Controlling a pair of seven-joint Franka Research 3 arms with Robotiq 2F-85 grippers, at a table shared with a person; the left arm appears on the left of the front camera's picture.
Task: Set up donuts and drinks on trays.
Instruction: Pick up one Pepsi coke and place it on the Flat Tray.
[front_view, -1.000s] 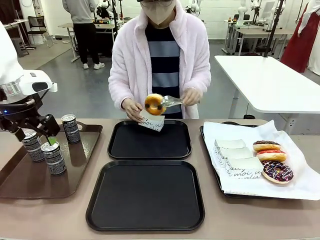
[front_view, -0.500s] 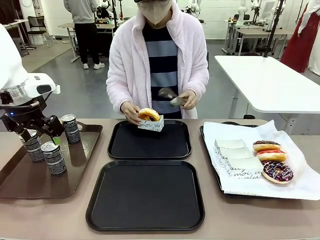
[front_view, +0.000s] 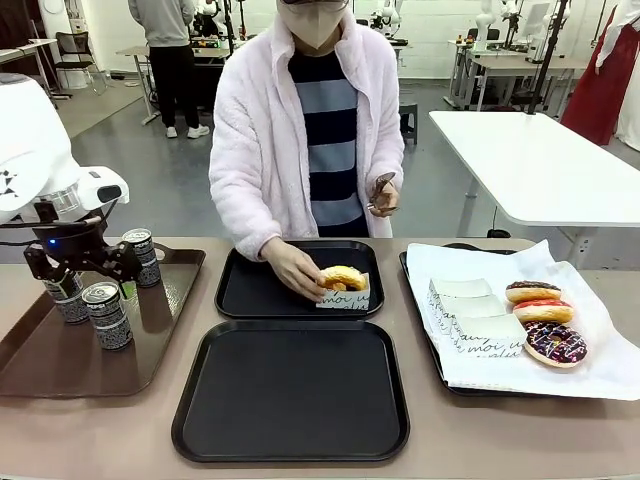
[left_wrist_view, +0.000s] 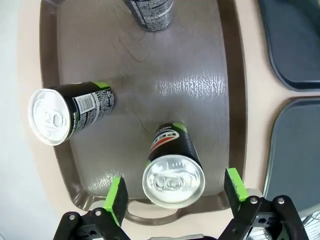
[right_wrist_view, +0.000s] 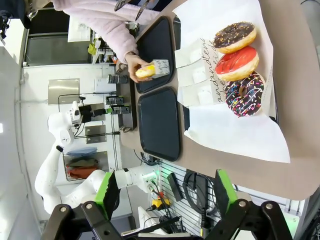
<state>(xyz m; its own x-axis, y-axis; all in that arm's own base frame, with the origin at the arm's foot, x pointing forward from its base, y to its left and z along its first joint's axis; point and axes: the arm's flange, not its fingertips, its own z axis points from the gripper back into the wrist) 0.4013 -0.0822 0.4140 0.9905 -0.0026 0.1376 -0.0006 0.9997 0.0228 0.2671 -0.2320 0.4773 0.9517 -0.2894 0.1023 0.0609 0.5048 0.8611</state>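
I'm seeing L pincer hanging wide over can standing on brown tray. R pincer gaping wide, gripping nothing. Person's hand touching sleeved donut lying in far tray.

Black trays, golden-brown donut, brown tray, pale pink jacket, blue-striped shirt
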